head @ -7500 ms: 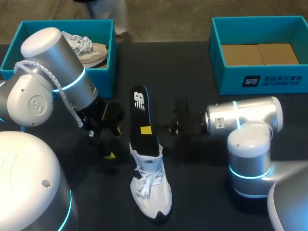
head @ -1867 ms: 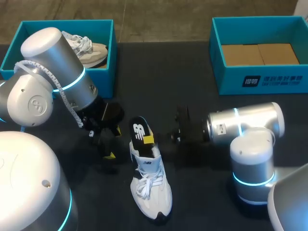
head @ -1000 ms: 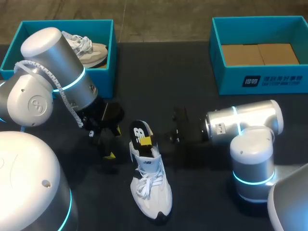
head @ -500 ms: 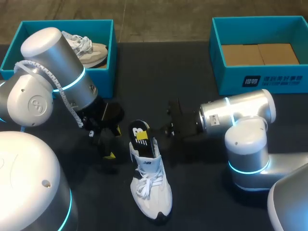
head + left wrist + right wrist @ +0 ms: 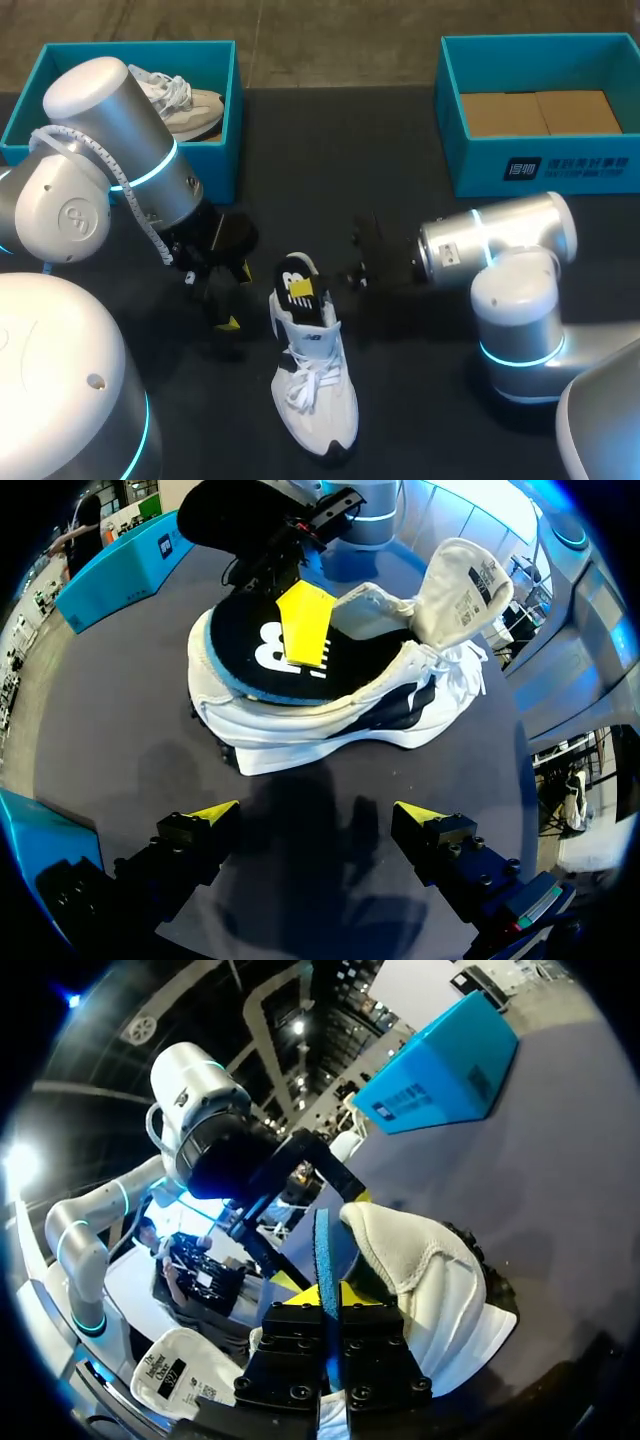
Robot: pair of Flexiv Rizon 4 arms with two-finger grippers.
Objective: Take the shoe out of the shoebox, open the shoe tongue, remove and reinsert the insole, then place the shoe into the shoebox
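Note:
A white sneaker (image 5: 312,385) lies on the dark table, seen on its side in the left wrist view (image 5: 340,705), tongue folded up. A black insole (image 5: 296,285) sticks out of its heel opening. My right gripper (image 5: 347,272) comes in from the right and is shut on the insole's thin blue edge (image 5: 322,1250), beside the padded heel collar (image 5: 420,1260). My left gripper (image 5: 318,815) stands open just short of the sole, nothing between its yellow tips; in the head view it sits left of the shoe (image 5: 228,295).
A teal shoebox (image 5: 233,130) at the back left holds another pale sneaker (image 5: 185,100). A second teal shoebox (image 5: 540,170) with a cardboard floor stands at the back right. My right arm's base (image 5: 515,320) rises right of the shoe.
The right gripper has closed on the insole's edge, swinging left and then back right. The insole now sits a little lower in the heel. The left arm has not moved.

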